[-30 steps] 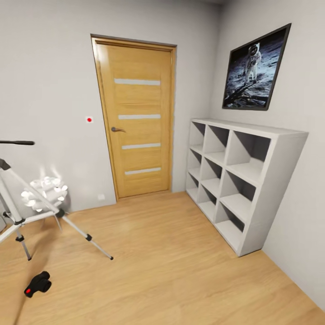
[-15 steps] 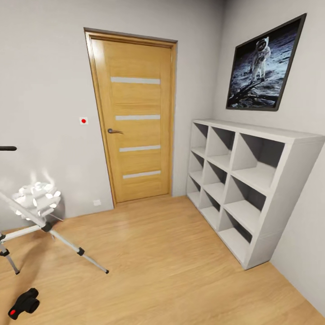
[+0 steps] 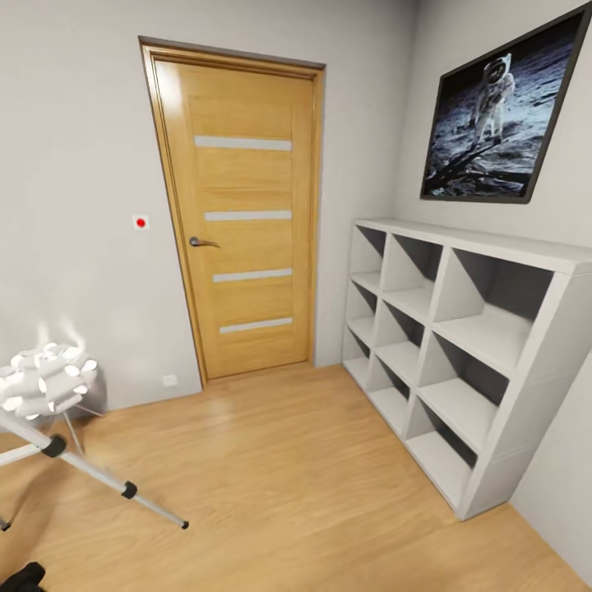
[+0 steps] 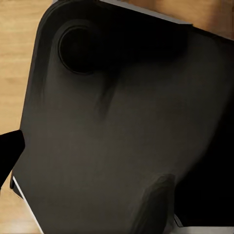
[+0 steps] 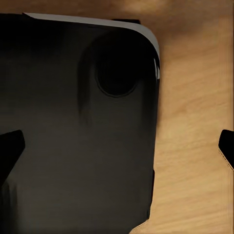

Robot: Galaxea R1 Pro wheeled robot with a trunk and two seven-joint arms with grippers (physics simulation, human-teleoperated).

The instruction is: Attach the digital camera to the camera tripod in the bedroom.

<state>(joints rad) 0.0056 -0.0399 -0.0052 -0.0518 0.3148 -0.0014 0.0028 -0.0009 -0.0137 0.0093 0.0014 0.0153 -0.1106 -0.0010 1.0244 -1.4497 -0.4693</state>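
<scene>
The camera (image 3: pixel 25 577) lies on the floor (image 3: pixel 288 485) at the near left corner of my head view, almost cut off. Just beyond it a tripod (image 3: pixel 90 473) leg slants across the boards, in front of a white lamp (image 3: pixel 43 380). Farther right stand the door (image 3: pixel 242 214) and the shelf (image 3: pixel 460 345). Whether my pincers are spread or pressed together I cannot tell. With my view on the door, I risk losing the camera or clipping that leg.

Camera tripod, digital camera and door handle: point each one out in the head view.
camera tripod (image 3: pixel 99 477): head view, on the silver leg reaching toward the door.
digital camera (image 3: pixel 25 578): head view, on its black body at the bottom edge.
door handle (image 3: pixel 201 242): head view, on the lever.
</scene>
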